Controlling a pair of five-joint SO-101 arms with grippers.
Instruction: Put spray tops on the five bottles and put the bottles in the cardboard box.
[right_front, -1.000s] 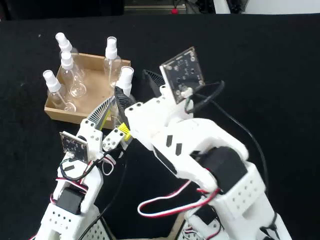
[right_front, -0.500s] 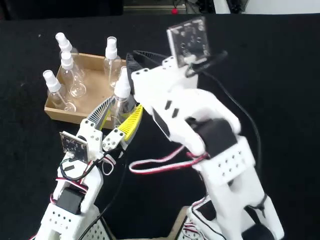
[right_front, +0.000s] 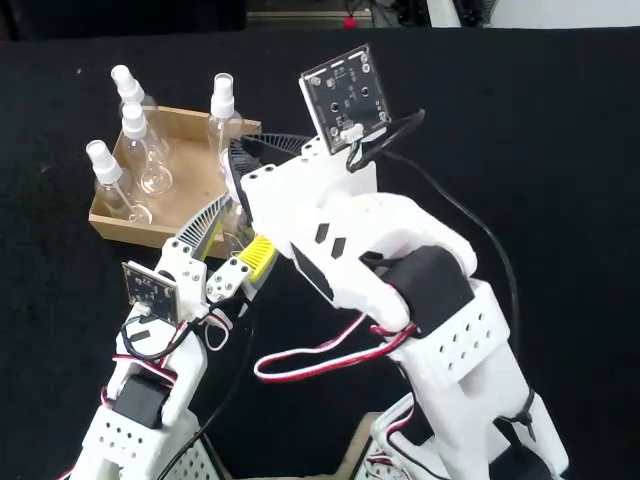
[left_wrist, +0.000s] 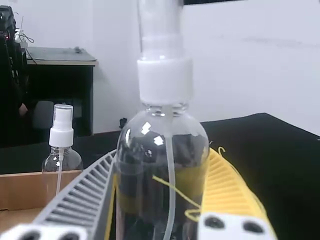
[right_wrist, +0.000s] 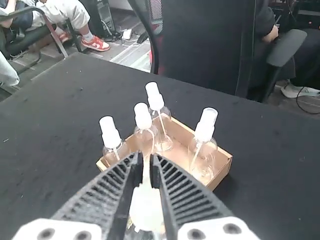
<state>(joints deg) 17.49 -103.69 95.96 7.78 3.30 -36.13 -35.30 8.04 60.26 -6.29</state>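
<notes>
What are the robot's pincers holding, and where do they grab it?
The left pincer clamps the clear bottle around its round body. The right pincer pinches that bottle's white spray top from both sides.

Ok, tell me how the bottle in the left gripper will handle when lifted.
The clear round plastic bottle looks empty, so probably light. Its glossy wall may slip. Tall under its white spray top, it could tip.
</notes>
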